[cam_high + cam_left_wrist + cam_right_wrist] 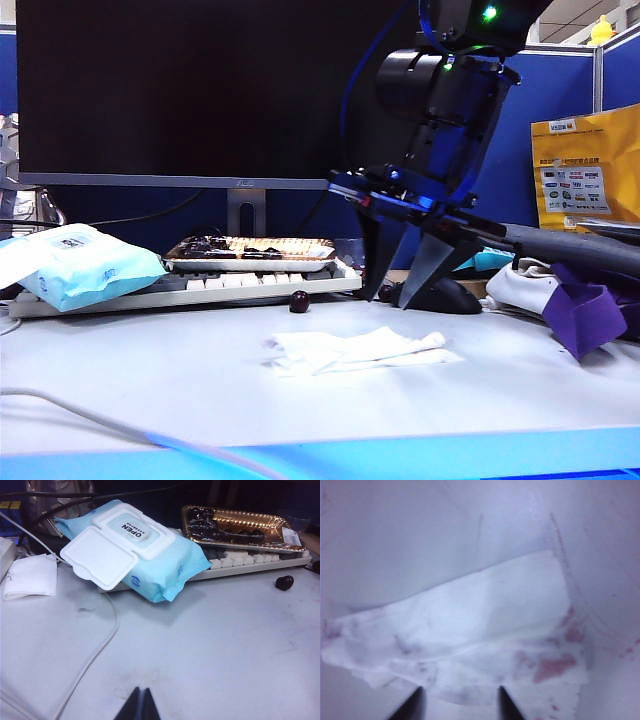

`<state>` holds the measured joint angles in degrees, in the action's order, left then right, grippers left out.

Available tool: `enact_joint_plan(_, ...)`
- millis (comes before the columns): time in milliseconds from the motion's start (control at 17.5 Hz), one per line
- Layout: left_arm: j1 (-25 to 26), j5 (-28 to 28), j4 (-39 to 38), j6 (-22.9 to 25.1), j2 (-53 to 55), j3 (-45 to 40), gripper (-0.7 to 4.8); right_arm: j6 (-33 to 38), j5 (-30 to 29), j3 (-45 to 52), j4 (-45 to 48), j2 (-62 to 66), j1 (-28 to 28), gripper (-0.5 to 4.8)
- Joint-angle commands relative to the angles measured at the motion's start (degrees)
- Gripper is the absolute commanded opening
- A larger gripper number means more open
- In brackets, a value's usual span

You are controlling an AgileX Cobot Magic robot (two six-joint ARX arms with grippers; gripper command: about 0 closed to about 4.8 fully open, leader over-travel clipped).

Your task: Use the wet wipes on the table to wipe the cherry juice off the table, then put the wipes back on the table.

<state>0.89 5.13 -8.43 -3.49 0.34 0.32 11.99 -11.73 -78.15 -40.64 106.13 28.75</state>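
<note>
You see the right pincer (406, 296) spread apart above the wipe (355, 350) on the worktop (150, 380), left pincer (139, 707) pinched together.

The table (120, 390) carries the wet wipes (355, 350) at centre; a cherry (299, 301) and keyboard (200, 288) farther back; a white cable (70, 408) near left.

The exterior camera sits low at the desk's (120, 370) blue front edge, facing the monitor (200, 90). The left wrist camera looks across at the wipes packet (145, 555), shared with it. The right wrist camera hangs close above the wet wipe (470, 630).
</note>
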Motion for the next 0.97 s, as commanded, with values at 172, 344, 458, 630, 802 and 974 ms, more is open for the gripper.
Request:
enact_joint_plan(172, 0.02, 0.11, -0.55, 0.04, -0.02, -0.02, -0.03, -0.48, -0.85, -1.66, 0.63, 3.82, 0.22, 2.21)
enact_joint_plan(344, 0.02, 0.09, -0.55, 0.04, -0.04, -0.02, -0.03, -0.72, 0.0, -3.45, -0.74, 6.95, 0.7, 2.2)
enact_joint_plan(458, 0.02, 0.09, -0.52, 0.04, -0.04, -0.02, -0.04, -1.22, 0.22, -4.5, -3.78, 9.07, 1.31, 1.47)
enact_joint_plan(630, 0.02, 0.09, -0.52, 0.04, -0.04, -0.02, -0.04, -2.75, 2.58, -4.5, -4.48, 10.05, 1.97, -0.02)
enact_joint_plan(802, 0.02, 0.11, -0.55, 0.04, -0.04, -0.02, -0.04, -2.56, 17.79, -4.55, -1.51, 10.08, 1.46, -0.02)
enact_joint_plan(974, 0.02, 0.11, -0.55, 0.04, -0.04, -0.02, -0.03, -3.06, 28.17, -5.22, 0.02, 10.12, 0.24, -0.02)
